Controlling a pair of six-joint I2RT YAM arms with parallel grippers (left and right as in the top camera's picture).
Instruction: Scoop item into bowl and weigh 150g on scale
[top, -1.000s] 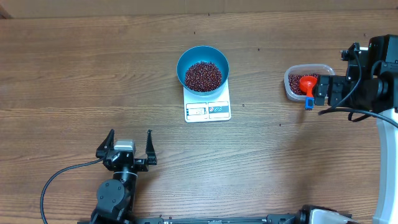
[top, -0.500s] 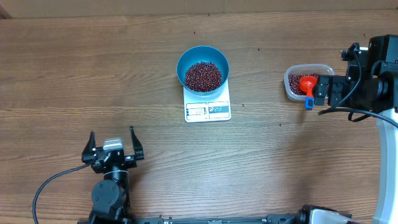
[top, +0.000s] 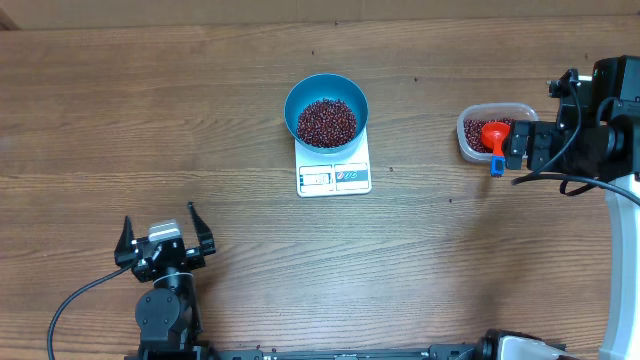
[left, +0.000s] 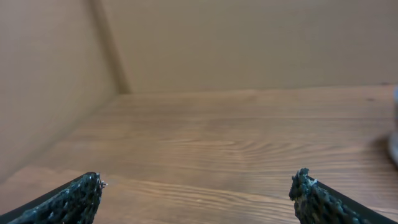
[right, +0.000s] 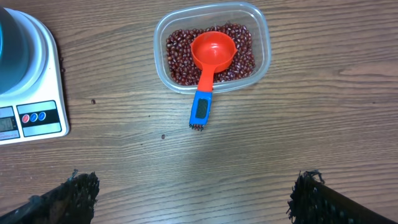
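Left pincer (top: 159, 217) points level across the table (top: 150, 110), jaws apart and empty; its wrist view catches wood, pale walls and a sliver of the bowl and scale. The overhead view places the blue bowl (top: 326, 86) of beans (top: 326, 123), on the scale (top: 335, 177), well ahead to its right. Right pincer (top: 512, 148) hangs tilted downward, jaws wide apart, with the tub (right: 261, 43) and red scoop (right: 212, 51) just ahead.

Even, soft light; left wrist view slightly blurred.
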